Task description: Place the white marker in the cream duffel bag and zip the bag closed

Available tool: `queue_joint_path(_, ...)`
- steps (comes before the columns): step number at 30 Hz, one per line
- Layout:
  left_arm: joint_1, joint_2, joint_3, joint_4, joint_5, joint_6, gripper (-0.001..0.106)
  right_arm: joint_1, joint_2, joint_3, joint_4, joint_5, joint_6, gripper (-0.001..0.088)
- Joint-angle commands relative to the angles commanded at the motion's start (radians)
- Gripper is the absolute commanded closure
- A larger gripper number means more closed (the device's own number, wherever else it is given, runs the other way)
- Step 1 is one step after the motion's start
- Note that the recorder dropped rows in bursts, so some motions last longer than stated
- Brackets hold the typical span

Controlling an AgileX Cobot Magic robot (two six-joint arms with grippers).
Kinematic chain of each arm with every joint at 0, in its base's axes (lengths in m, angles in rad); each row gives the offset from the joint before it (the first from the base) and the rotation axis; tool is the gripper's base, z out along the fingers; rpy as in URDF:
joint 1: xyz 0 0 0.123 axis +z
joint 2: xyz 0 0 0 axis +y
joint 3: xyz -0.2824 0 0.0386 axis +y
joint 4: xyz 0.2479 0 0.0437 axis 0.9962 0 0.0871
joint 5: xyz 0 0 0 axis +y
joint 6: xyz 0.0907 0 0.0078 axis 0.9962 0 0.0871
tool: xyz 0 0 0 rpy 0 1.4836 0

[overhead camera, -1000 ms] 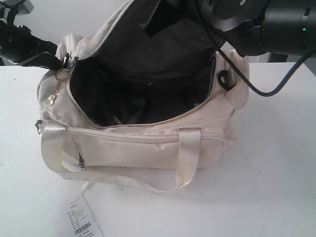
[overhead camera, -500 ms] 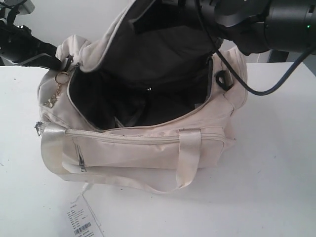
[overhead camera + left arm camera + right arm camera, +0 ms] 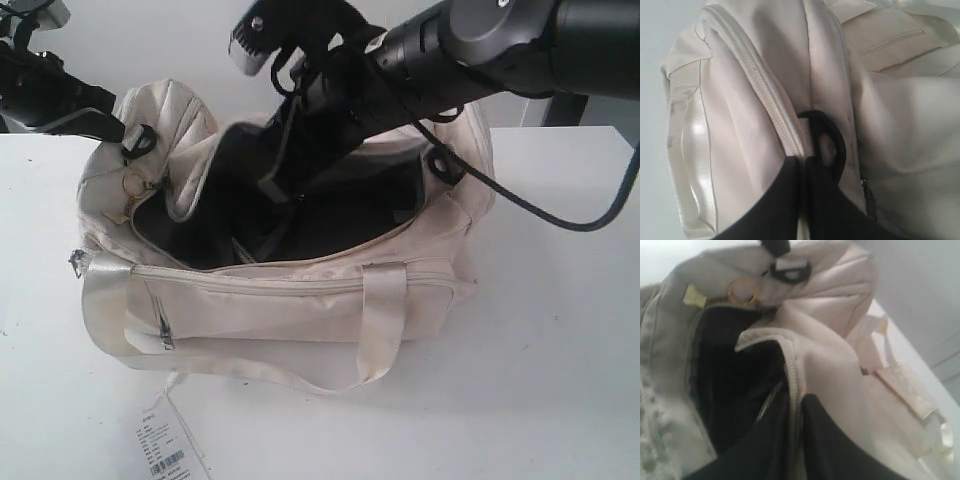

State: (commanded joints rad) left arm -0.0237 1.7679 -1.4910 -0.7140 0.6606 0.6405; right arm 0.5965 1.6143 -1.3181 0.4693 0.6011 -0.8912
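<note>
We saw the large, soft cream duffel bag [image 3: 290, 305] lying on its base on the plain white tabletop [image 3: 550, 350], at the middle of the exterior view and a little to the left. Its cream fabric was slack and creased. The curved top zip was undone, so the mouth gaped and showed a dark, almost black lining [image 3: 335, 205]. A loose cream top flap [image 3: 195, 165] sagged over the opening's left part. Along the front ran a closed zip, with a short upright pocket zip [image 3: 163, 325] near the left end. A shiny cream webbing strap handle [image 3: 382, 320] looped down across the front face. A small gold key ring [image 3: 131, 184] hung at the left end, and a white paper barcode tag [image 3: 166, 447] lay on the table in front of the bag.

The left gripper [image 3: 128, 133] had its dark fingers pressed together on the bag's left end, right beside a black plastic ring buckle [image 3: 834, 145]. The right gripper [image 3: 278, 180] reached in across the middle, over the open mouth. In the right wrist view its fingers [image 3: 815, 440] stood close together, with the flap's zip edge pinched between them.
</note>
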Motion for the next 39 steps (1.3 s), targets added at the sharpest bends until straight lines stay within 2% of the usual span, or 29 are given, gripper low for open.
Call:
queue_joint_path(2,0.000,0.000,0.000,-0.003,0.000,0.000,0.105,0.000,0.000,0.000,0.000,0.076,0.067,0.0277)
queue_joint_path(4,0.000,0.000,0.000,-0.009,0.002,0.000,0.105,0.000,-0.002,0.000,-0.002,0.158,0.138,0.0110)
queue_joint_path(5,0.000,0.000,0.000,-0.015,0.002,0.000,0.105,0.000,-0.007,0.000,-0.010,0.195,0.156,0.0073)
queue_joint_path(8,0.000,0.000,0.000,-0.032,0.002,0.015,0.105,0.000,-0.039,0.000,0.006,0.249,0.244,0.0072)
queue_joint_path(10,0.000,0.000,0.000,-0.031,0.002,0.015,0.105,0.002,-0.067,0.000,0.124,0.315,0.254,0.0072)
queue_joint_path(14,0.000,0.000,0.000,-0.032,0.002,0.017,0.105,0.007,-0.112,0.000,0.396,0.425,0.080,0.0072)
queue_joint_path(17,0.000,0.000,0.000,-0.034,0.002,0.017,0.105,0.035,-0.120,0.000,0.443,0.345,-0.013,0.0097)
queue_joint_path(19,0.000,0.000,0.000,-0.034,0.002,0.017,0.105,0.065,-0.106,0.000,0.443,0.239,-0.033,0.0209)
queue_joint_path(23,0.000,0.000,0.000,-0.033,0.015,0.017,0.105,0.126,-0.035,0.000,0.445,-0.002,-0.128,0.0586)
queue_joint_path(24,0.000,0.000,0.000,-0.033,0.020,0.017,0.105,0.139,-0.012,0.000,0.445,-0.044,-0.179,0.0649)
queue_joint_path(26,0.000,0.000,0.000,-0.033,0.022,0.017,0.105,0.157,0.031,0.000,0.445,-0.114,-0.268,0.0690)
queue_joint_path(29,0.000,0.000,0.000,-0.033,0.024,0.017,0.105,0.179,0.098,-0.002,0.445,-0.225,-0.346,0.0640)
queue_joint_path(35,0.000,0.000,0.000,-0.035,0.021,0.017,0.105,0.182,0.214,-0.077,0.445,-0.278,-0.409,0.0282)
queue_joint_path(39,0.000,0.000,0.000,-0.034,0.032,0.017,0.105,0.182,0.277,-0.142,0.427,-0.284,-0.414,0.0250)
